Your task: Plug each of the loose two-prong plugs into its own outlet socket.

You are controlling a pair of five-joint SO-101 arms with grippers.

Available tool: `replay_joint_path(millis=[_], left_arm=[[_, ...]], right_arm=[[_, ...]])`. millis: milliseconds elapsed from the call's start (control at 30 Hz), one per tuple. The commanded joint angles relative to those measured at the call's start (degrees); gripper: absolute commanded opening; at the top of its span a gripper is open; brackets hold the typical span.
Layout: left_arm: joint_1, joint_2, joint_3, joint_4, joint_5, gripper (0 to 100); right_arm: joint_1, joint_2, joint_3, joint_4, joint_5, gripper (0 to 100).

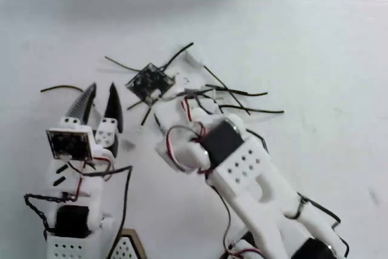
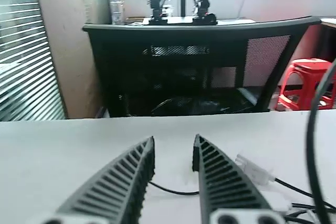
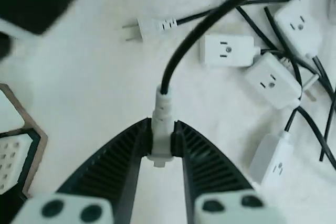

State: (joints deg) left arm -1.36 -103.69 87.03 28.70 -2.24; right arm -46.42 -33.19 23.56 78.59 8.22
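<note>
Looking down over the desk (image 1: 303, 40), the left hand (image 1: 100, 104) is hovering left of the tangled cords (image 1: 242, 94). Its own view is showing fingers (image 2: 131, 177) spread, holding nothing — probably waiting. Rightward, the right hand (image 3: 162, 125) is pinching a plug (image 3: 161, 109) by its body — sockets (image 3: 226, 51) lying just beyond.

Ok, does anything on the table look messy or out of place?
Yes: the outlet sockets lie jumbled at different angles, their black cords crossing one another. One loose plug lies apart from them; the right gripper grips a second plug.
</note>
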Motion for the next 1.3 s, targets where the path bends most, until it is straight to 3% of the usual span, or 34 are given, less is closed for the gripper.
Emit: replay_joint_path(millis=[0,167,367,567,700,967,1067,1267], left_arm=[[7.1,-0.2,-0.8,-2.0,0.5,14],[11.8,-0.2,-3.6,0.0,0.5,14],[21.7,-0.3,-13.6,11.5,0.1,14],[31.5,-0.5,-15.6,20.0,-8.8,14],[30.1,-0.5,-15.9,20.9,-9.4,14],[14.2,-0.3,-15.8,19.9,-9.2,14],[15.3,-0.3,-15.7,20.4,-9.2,14],[25.5,-0.4,-15.9,23.3,-10.5,14]], right_arm=[[-1.5,-6.9,3.1,-5.1,-0.7,1.8],[-1.4,-14.9,9.6,-10.3,-0.7,1.8],[-1.4,-24.4,15.9,-13.9,-0.7,1.8],[-1.1,-28.1,16.8,-13.5,-0.7,1.8],[-1.1,-28.1,16.8,-13.1,-0.7,1.8],[-1.2,-28.6,16.7,-13.1,-0.7,1.8],[-1.5,-28.6,16.6,-13.4,-0.7,1.8],[-1.1,-28.1,16.7,-13.4,-0.7,1.8]])
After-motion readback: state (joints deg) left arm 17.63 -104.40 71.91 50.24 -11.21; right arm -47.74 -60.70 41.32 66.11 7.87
